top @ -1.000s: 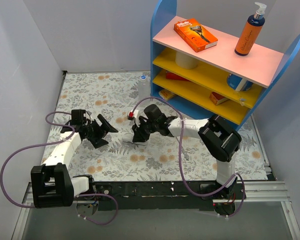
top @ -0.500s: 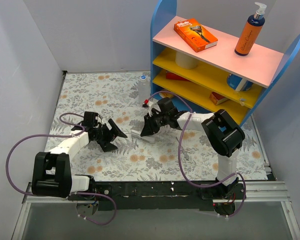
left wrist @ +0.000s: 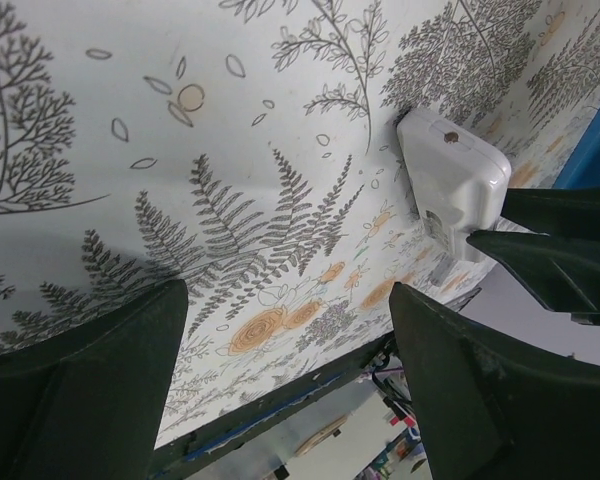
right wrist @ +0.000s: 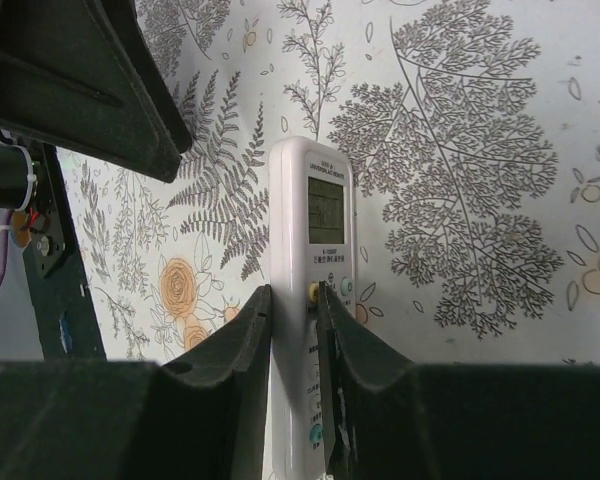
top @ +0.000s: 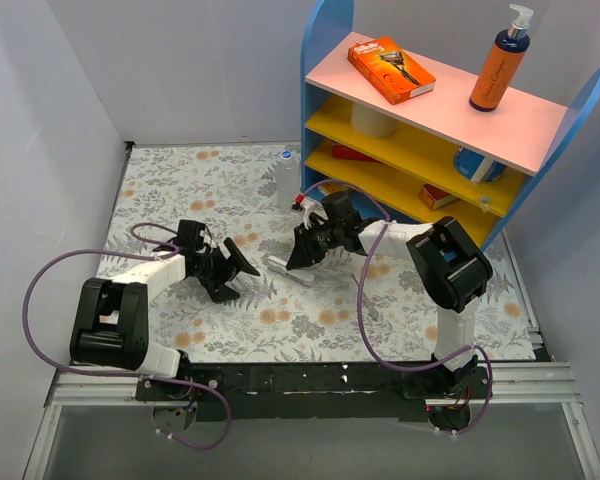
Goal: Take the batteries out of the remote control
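A table (top: 180, 190) covered in grey floral cloth carries everything. At its far right stands a blue shelf unit (top: 450, 112) with a pink top board and yellow boards below. The two black-and-white arms reach in toward mid-table. The left gripper (left wrist: 288, 295) sits low over the cloth, its jaws spread wide with only the fern pattern between them. The right gripper (right wrist: 295, 290) faces it from the other side.

An orange pump bottle (top: 498, 72) stands upright on the pink board, and a flat orange razor box (top: 390, 68) lies near it. A clear plastic bottle with a blue cap (top: 287, 175) stands on the cloth just left of the shelf unit.

The slim white plastic remote control (right wrist: 315, 210) is at mid-table with its screen face showing. The right jaws are drawn close and clamped around its middle. One end points toward the left gripper, just beside it.
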You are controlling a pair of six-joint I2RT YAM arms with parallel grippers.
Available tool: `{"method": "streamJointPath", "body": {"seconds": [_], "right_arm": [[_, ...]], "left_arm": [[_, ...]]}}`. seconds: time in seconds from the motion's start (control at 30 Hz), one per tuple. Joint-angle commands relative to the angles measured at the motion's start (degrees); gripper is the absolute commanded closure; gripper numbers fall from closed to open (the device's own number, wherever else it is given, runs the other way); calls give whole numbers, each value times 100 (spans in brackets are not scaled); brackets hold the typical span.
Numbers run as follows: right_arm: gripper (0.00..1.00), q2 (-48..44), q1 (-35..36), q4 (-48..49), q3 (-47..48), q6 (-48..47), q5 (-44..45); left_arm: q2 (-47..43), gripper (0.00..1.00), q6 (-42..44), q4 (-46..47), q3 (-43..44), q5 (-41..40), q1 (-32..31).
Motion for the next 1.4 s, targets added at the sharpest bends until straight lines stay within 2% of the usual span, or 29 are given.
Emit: {"method": "streamJointPath", "body": {"seconds": [0.0, 0.13, 0.4, 0.53, 0.73, 0.87, 1.0, 1.13, 1.27, 1.37], "right_arm": [[83, 145, -157, -463, 140, -44, 115], [86, 189, -201, -577, 202, -26, 52], [78, 102, -245, -682, 79, 97, 105], [76, 40, -271, -744, 9, 44, 53], [74, -109, -262, -700, -176, 18, -158], [71, -153, -262, -691, -281, -9, -237], [64, -154, -262, -604, -343, 52, -500], [60, -83, -210, -507, -343, 202, -624], [50, -171, -157, -576, -352, 159, -388], [43, -232, -43, -979, -177, -8, 60]], "left_arm": [[125, 18, -32, 243, 334, 76, -102], [310, 19, -50, 313, 510, 111, -163], [687, 19, -322, 691, 660, 155, -584], [951, 19, -550, 902, 836, 85, -866], [1540, 24, -612, 946, 1012, -117, -1192], [1663, 31, -630, 990, 994, -240, -1253], [1690, 38, -639, 1025, 959, -276, -1306], [1716, 51, -647, 1131, 880, -249, -1332], [1646, 51, -630, 1122, 757, -293, -1341], [1524, 50, -621, 1017, 774, -433, -1350]]}}
